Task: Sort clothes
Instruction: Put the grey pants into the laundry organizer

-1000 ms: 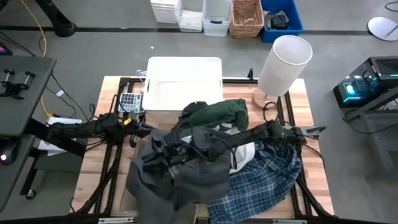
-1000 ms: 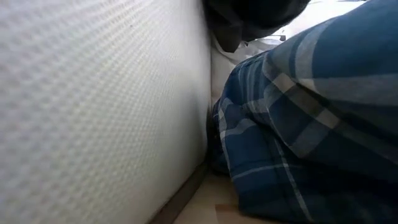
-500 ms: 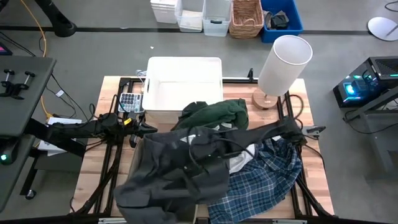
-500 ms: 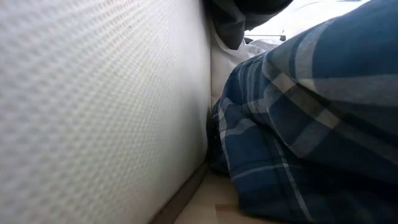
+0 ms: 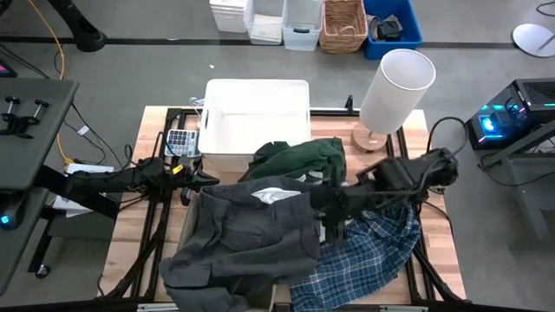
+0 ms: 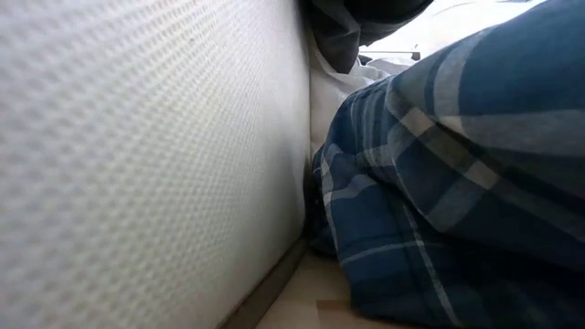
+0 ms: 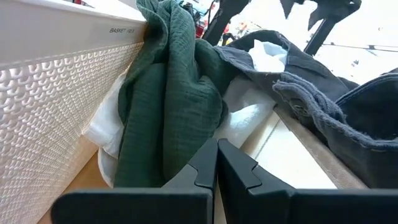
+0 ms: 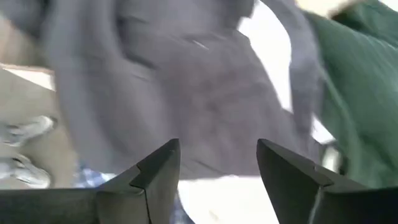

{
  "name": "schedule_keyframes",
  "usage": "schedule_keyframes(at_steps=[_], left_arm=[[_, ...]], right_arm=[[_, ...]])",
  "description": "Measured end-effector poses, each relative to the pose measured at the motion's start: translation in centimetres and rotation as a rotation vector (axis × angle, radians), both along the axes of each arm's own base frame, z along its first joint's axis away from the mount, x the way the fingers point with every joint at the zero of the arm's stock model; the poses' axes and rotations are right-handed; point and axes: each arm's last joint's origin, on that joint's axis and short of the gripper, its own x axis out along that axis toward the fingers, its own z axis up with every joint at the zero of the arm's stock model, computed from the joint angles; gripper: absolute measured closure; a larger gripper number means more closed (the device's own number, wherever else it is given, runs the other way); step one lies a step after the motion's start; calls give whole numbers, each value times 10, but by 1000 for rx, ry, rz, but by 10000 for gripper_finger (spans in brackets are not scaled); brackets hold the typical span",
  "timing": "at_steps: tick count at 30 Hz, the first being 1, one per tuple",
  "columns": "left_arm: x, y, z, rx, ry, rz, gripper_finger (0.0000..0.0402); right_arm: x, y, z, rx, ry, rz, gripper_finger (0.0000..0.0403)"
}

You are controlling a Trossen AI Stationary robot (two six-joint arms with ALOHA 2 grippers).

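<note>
Clothes [image 5: 286,217] in rumpled soft folds (grey denim uppermost), right end effector [image 5: 328,218] spread, empty.

Clothes piled near the bin

The trousers [image 5: 243,238] are lying left over the box [image 5: 185,227]; the plaid shirt [image 5: 364,251] is lying right; another garment [image 5: 303,158] is hanging against the far bin [image 5: 256,113].

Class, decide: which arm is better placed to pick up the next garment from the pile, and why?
Probably the right. Its open claw hangs over the pile, beside the grey garment and plaid shirt. The left claw is shut, at the pile's edge beside the bin.
</note>
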Motion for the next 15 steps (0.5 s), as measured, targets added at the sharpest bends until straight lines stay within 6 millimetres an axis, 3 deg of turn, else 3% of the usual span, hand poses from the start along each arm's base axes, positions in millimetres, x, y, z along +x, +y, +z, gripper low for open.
schedule_keyframes(at_steps=[11,15], left_arm=[[0,0,0,0,-1,0,401],[0,0,0,0,-1,0,401]], right_arm=[[22,-60,-3,18,56,111,197],[30,-77,-5,146,64,163,197]])
